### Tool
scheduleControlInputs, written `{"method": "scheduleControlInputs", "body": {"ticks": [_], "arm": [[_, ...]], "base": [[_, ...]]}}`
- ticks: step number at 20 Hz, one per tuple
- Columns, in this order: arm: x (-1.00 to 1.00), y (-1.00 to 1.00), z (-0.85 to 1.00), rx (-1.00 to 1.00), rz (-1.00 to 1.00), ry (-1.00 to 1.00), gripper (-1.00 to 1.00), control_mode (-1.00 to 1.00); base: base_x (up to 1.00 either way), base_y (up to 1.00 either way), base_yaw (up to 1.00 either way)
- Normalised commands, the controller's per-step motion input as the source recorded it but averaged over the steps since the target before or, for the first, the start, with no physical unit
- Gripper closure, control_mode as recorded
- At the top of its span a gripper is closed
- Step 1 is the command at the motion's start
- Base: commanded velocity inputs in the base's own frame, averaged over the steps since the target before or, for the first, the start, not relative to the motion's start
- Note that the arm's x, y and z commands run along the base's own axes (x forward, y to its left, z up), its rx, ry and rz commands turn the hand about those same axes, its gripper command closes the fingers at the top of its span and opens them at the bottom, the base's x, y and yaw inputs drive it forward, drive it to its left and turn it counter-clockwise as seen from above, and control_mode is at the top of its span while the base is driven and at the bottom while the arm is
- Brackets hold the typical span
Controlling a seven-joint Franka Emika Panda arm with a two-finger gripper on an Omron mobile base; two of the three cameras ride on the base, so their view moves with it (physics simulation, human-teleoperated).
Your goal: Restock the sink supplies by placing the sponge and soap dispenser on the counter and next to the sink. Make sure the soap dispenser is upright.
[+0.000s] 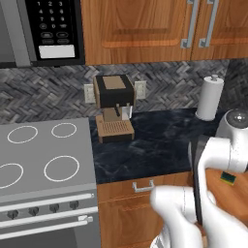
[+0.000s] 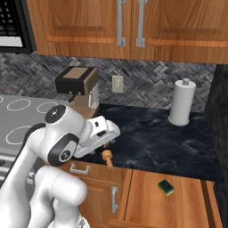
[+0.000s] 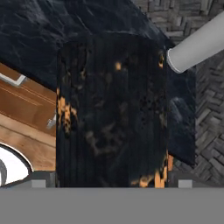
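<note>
1. the small dark soap dispenser bottle with an orange-amber pump head [image 3: 111,113] filled the middle of the hand view, pressed close to the camera; in the right base view its amber pump [image 2: 107,156] poked out below the hand at centre-left.
2. the white two-finger gripper [image 2: 105,141] appeared clamped on the soap dispenser, fingers hidden.
3. the flat yellow sponge with a dark green scrubbing layer [image 2: 166,187] lay on a wooden surface at lower right, well apart.
4. the dark marbled stone counter [image 2: 151,138] spread behind.
5. a tall white paper-towel roll [image 2: 181,103] stood upright at upper right.
6. a brown coffee machine [image 1: 114,107] sat at upper centre beside the grey stovetop with white rings [image 1: 41,155].
</note>
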Motion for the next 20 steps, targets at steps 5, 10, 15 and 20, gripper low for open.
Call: {"method": "scheduleControlInputs", "body": {"ticks": [5,10,15,20], "arm": [[0.00,0.37,0.00,-0.01,0.09,0.04,1.00,-1.00],[-0.04,0.44,0.05,-0.05,0.17,0.00,1.00,-1.00],[-0.01,0.14,0.01,-0.02,0.05,0.00,1.00,1.00],[0.00,0.00,0.00,0.00,0.00,0.00,1.00,1.00]], "base": [[0.00,0.00,0.00],[0.00,0.00,0.00],[-0.02,0.77,0.25],[-0.13,1.00,0.39]]}}
